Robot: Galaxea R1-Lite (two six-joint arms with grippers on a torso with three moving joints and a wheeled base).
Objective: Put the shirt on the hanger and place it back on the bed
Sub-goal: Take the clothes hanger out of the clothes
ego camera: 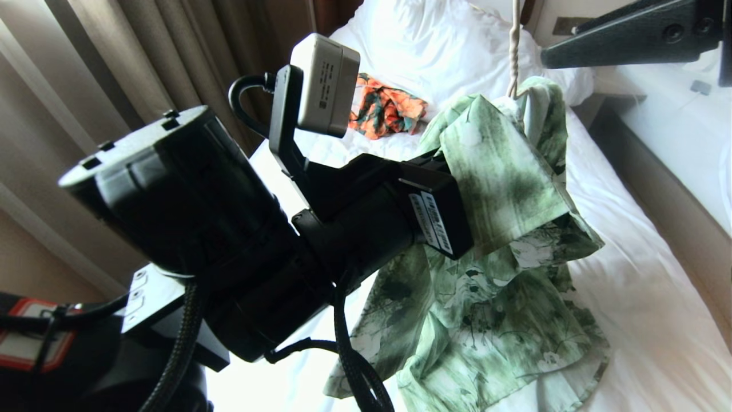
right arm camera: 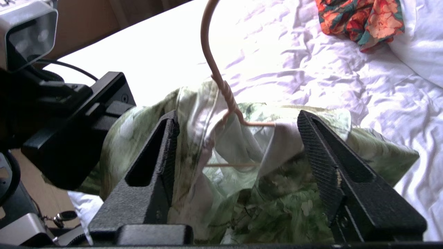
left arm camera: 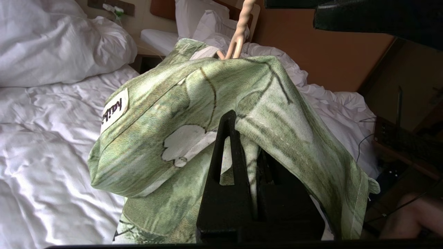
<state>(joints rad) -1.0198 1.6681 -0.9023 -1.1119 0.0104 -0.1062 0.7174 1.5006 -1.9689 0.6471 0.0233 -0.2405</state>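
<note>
The green flowered shirt (ego camera: pixel 503 189) is draped over the cream wire hanger (right arm camera: pixel 214 69) and held up above the bed (ego camera: pixel 640 297); its lower part trails on the sheet. The hanger's twisted neck (ego camera: pixel 514 54) and hook stick up out of the collar. My left gripper (left arm camera: pixel 246 138) is shut on a fold of the shirt (left arm camera: pixel 166 103) at one shoulder; cloth covers one fingertip. My right gripper (right arm camera: pixel 237 116) stands open just above the collar, its ribbed pads apart on either side of the hanger's neck and gripping nothing. One of its fingers (ego camera: pixel 629 31) shows at the head view's top right.
A small orange-and-green garment (ego camera: pixel 386 109) lies on the sheet near the white pillow (ego camera: pixel 434 40). My bulky left arm (ego camera: pixel 240 229) fills the head view's left. Curtains (ego camera: pixel 114 63) hang beyond it. A second bed (ego camera: pixel 680 114) and a brown headboard (left arm camera: pixel 332 52) lie past the shirt.
</note>
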